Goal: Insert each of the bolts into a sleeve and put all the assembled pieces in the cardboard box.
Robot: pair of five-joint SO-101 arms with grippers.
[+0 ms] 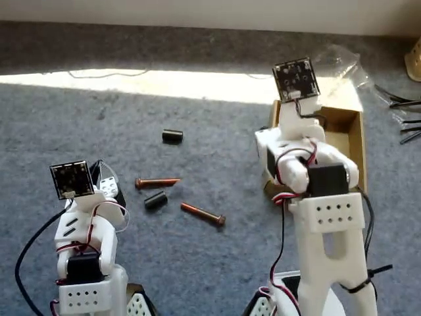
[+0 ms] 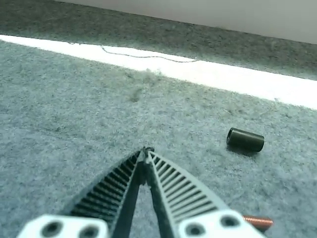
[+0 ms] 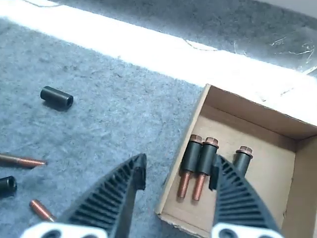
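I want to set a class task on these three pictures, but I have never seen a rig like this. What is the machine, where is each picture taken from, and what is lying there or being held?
These are two small robot arms standing side by side, each ending in a two-fingered gripper. The high view comes from a fixed camera looking down on both. The other two come from cameras on the wrists, each looking along that arm's own fingers. The left gripper is shut and holds nothing. The right gripper is open and empty, over the edge of the cardboard box. On the grey surface lie two loose copper bolts and two black sleeves. In the box lie three assembled pieces, each a bolt pushed through a sleeve.
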